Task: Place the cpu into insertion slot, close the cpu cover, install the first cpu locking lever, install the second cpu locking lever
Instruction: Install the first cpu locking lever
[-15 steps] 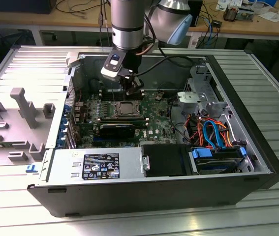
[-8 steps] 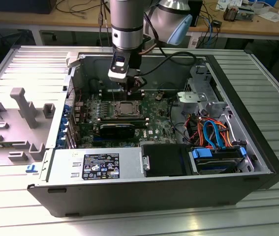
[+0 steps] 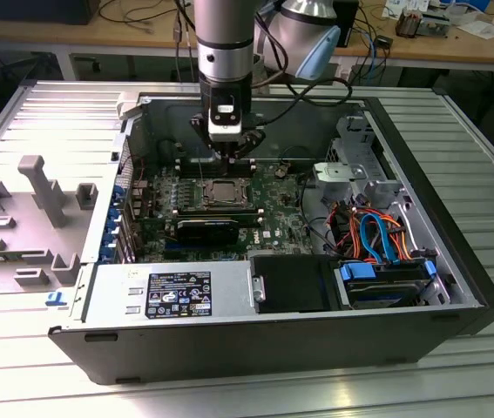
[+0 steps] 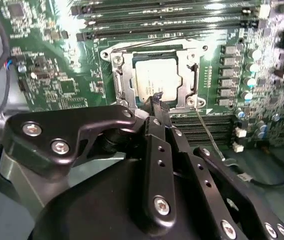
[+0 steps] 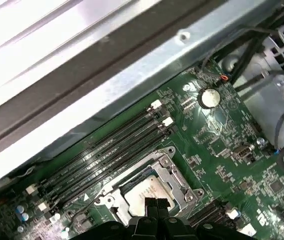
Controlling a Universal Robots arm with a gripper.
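The tool (image 3: 233, 157) hangs at the edge of the insertion slot (image 4: 112, 56), fingertips (image 5: 151, 206) pressed together with nothing between them. The cpu (image 4: 158, 75), a flat square with a silvery-grey top, lies in the slot. The cpu cover (image 4: 123, 82), a silver frame, lies flat around it. Long black memory slots (image 4: 157, 20) run just beside it on the green board (image 4: 56, 75). A thin wire lever (image 4: 209, 137) slants away from one corner.

Open computer case (image 3: 229, 348) lying on a slatted aluminium table (image 3: 482, 157). Inside: green motherboard (image 3: 286, 213), silver power supply (image 3: 168, 292) along the near wall, blue drive caddy (image 3: 384, 280) beside it, and orange and blue cables (image 3: 373, 231) above the caddy. Long black memory slots (image 5: 106, 155) and a coin cell battery (image 5: 210, 97) are seen in the first wrist view. Grey moulded tray (image 3: 29, 218) sits on the exterior view's left.
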